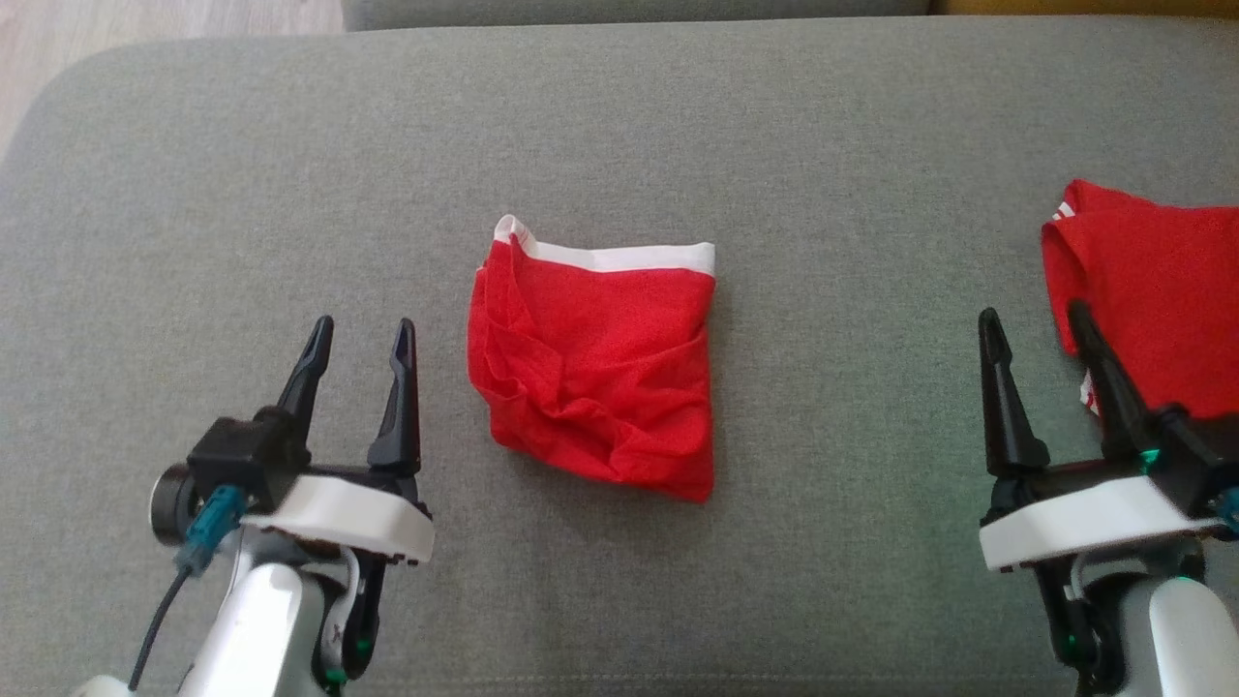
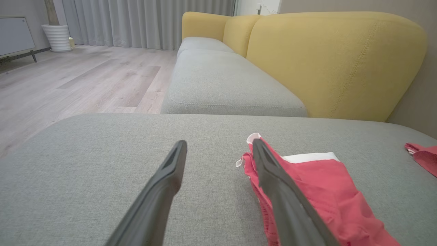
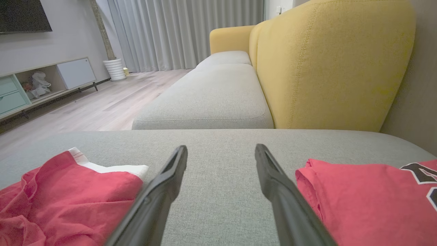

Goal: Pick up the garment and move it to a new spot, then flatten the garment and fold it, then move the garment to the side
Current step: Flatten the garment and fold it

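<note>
The left fingers [image 1: 402, 387] stand spread apart with nothing between them, two long, dark, tapering prongs over the grey woven seat cushion [image 1: 774, 145]. The right fingers [image 1: 1002, 387] are likewise parted and empty.

The garment [image 1: 600, 368] lies on the cushion between the two pairs of fingers, nearer the left pair and just off its inner prong. It is a thin red knit folded into a rough square, with a flat white band along the edge farthest from the fingertips. The near half is rumpled into soft creases. In the left wrist view the inner left finger [image 2: 273, 184] overlaps the edge of the garment [image 2: 327, 184]; whether it touches the cloth I cannot tell.

A second red garment [image 1: 1152, 300] lies at the outer side of the right fingers, partly behind the outer prong. In the right wrist view this cloth [image 3: 368, 198] looks smooth, with a rolled edge and a black-and-white print at its far side, while the banded garment [image 3: 68, 194] lies beside the other finger [image 3: 164, 184].

Beyond the fingertips rises a rounded yellow backrest [image 2: 334, 61] with stitched seams, and pale wood-plank floor [image 2: 85, 78].
</note>
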Available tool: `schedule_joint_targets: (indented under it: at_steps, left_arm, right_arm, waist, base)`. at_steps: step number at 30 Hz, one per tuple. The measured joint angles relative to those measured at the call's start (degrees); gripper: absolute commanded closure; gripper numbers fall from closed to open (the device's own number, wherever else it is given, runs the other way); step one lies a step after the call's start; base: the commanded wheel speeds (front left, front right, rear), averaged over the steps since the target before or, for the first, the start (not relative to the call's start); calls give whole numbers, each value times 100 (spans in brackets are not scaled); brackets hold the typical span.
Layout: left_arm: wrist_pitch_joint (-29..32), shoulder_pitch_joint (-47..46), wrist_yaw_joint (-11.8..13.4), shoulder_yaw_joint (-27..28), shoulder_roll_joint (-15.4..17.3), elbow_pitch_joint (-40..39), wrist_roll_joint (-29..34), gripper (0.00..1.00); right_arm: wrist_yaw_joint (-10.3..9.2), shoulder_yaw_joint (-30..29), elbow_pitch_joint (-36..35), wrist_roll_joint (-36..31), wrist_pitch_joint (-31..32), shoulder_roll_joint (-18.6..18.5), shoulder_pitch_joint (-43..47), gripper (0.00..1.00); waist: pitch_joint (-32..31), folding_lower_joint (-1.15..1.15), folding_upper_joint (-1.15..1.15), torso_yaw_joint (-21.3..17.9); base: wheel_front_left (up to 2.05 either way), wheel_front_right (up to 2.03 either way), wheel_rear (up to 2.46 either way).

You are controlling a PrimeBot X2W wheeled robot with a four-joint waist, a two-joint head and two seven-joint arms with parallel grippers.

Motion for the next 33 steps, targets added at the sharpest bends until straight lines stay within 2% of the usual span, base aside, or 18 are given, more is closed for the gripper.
schedule_joint_targets:
  at_steps: [15, 16, 19, 23, 25, 26, 29, 33]
  left_arm:
    - [91, 115, 49, -49, 49, -124, 0, 0]
    - [91, 114, 49, -60, 51, -129, 0, 0]
    - [91, 87, 47, -113, 51, -136, 0, 0]
    - [89, -54, 43, -151, 40, -134, 0, 0]
    - [82, -144, 41, -156, 25, -125, -1, 0]
    - [59, -209, -4, -169, -5, -99, -1, 0]
    - [24, -293, -41, -208, -47, -43, -1, 0]
    - [-11, -432, -104, -328, -142, 56, -1, 0]
  right_arm:
    - [0, -35, -185, -1, 103, 55, 120, 0]
    - [0, -20, -179, -2, 109, 55, 116, 100]
    - [0, 151, -2, -33, 194, 54, 47, 100]
    - [0, 735, 560, 9, 192, 52, -473, 100]
    - [0, 1151, 956, 87, 185, 45, -853, 100]
    - [1, 1630, 1397, 230, 114, 38, -1200, 100]
    - [0, 2414, 2081, 614, -20, 26, -1644, 100]
    - [0, 3254, 2924, 1067, -211, -9, -2217, 100]
  waist:
    - [29, 0, 0, 14]
    - [51, 0, 0, 24]
    - [137, 0, 0, 74]
    - [263, 0, 0, 191]
    - [323, 0, 0, 268]
    - [382, 0, 0, 360]
    - [480, 0, 0, 499]
    - [608, 0, 0, 696]
  base:
    - [0, 0, 0]
    - [0, 0, 0]
    - [0, 0, 0]
    - [0, 0, 0]
    - [0, 0, 0]
    - [0, 0, 0]
    - [0, 0, 0]
    - [0, 0, 0]
